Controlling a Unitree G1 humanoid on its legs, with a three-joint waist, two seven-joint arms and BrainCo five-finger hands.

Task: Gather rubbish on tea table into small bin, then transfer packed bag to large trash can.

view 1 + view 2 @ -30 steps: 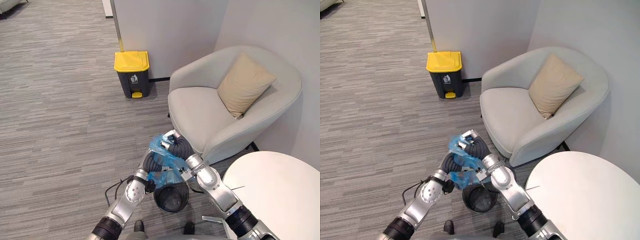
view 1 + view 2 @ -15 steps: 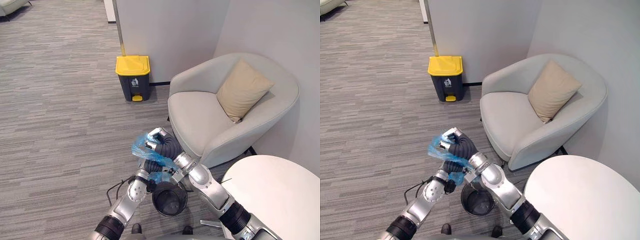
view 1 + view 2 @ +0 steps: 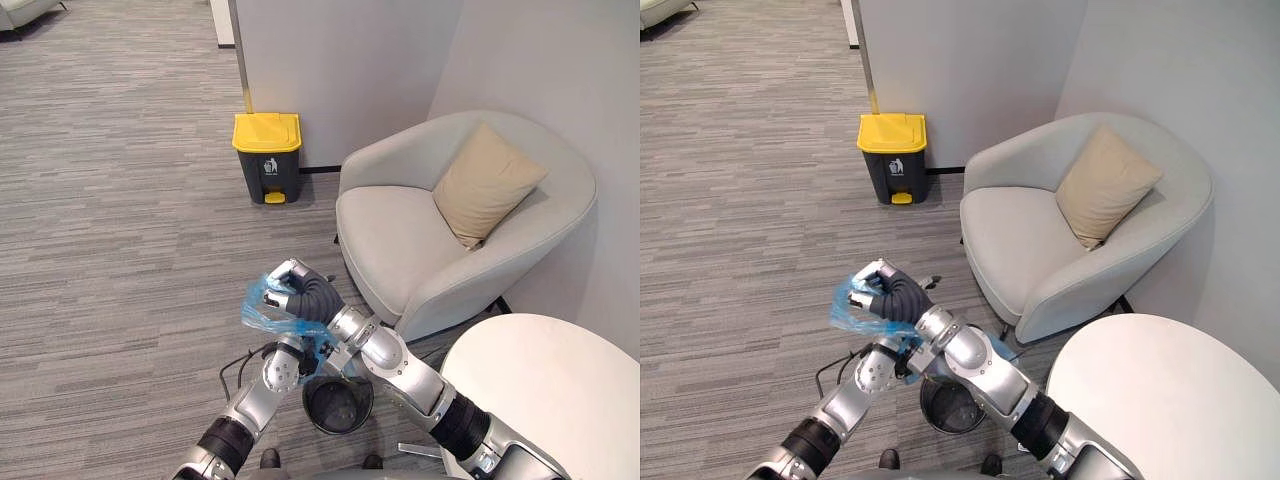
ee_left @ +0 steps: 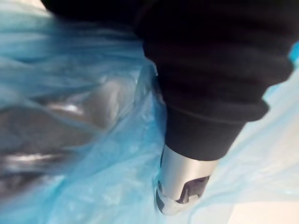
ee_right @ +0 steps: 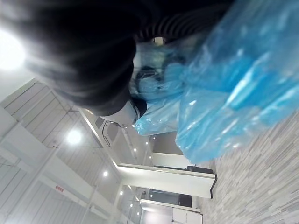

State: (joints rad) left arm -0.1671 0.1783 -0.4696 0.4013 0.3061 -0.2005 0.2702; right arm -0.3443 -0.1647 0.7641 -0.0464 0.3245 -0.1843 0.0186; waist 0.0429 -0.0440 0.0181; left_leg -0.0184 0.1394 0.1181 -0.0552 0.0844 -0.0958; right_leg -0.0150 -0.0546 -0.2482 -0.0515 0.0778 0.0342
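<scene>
While aloft near the small bin [image 3: 350, 427], right robot hand [image 3: 293, 291] clamped on blue bag [image 3: 257, 309].

left hand [image 4: 181, 177] was mostly buried in the blue bag [image 3: 258, 308]; table [image 3: 540, 370] ran off the picture's edge.

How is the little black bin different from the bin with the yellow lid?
The little bin is round, black and open on top; the yellow-lidded can is boxy with its lid shut. The little bin is close by; the yellow-lidded can stands farther off by the wall. Both stand upright on the carpet.
</scene>
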